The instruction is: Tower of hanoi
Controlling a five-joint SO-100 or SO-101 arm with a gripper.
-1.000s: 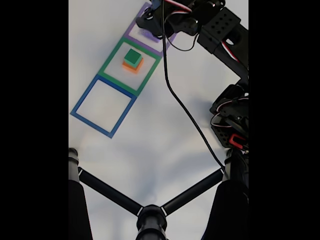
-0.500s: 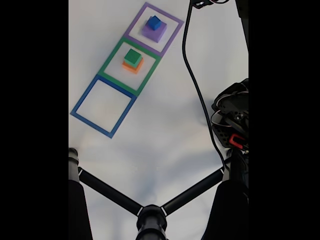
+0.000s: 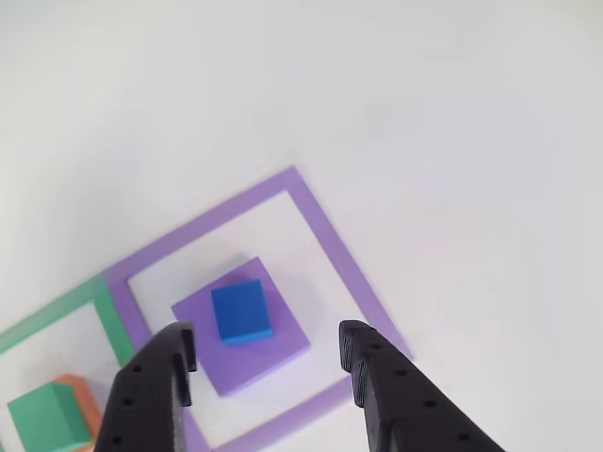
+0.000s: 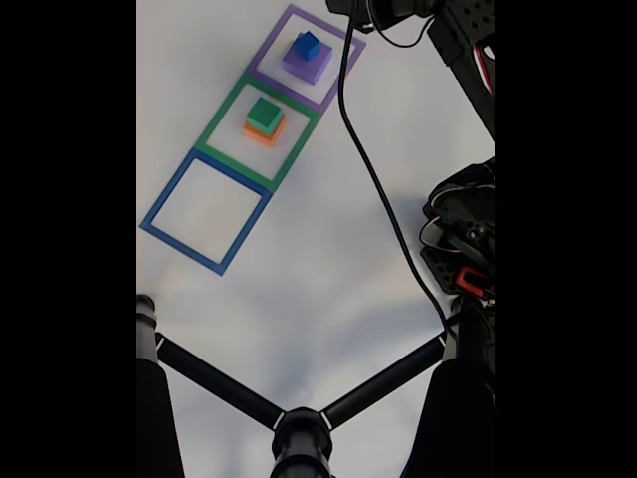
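Item: white table point(image 4: 299, 289) carrying three flat tape square outlines in a diagonal row.

Purple tape square outline point(image 3: 320, 231): holds the large square purple foam block point(image 3: 273, 348), with the small square blue foam block point(image 3: 241, 311) stacked on top of it, set toward one corner. In the fixed view the same pair, purple block point(image 4: 311, 65) under blue block point(image 4: 306, 45), sits at the top of the row.

Green tape square outline point(image 4: 224, 124): holds the square orange foam block point(image 4: 261, 134) with the square green foam block point(image 4: 265, 113) stacked on it. In the other view, the green block point(image 3: 47, 414) and an orange edge point(image 3: 85, 400) show at lower left.

Blue tape square outline point(image 4: 164, 204): nothing inside it.

Hand point(image 3: 267, 353): two black fingers point(image 3: 155, 386) spread wide apart, gripping nothing, poised above the purple-and-blue stack, one finger to each side of it in the other view.

Black cable point(image 4: 373, 174): trails from the arm across the table.

Black tripod-like stand point(image 4: 299, 428): lower foreground, fixed view.
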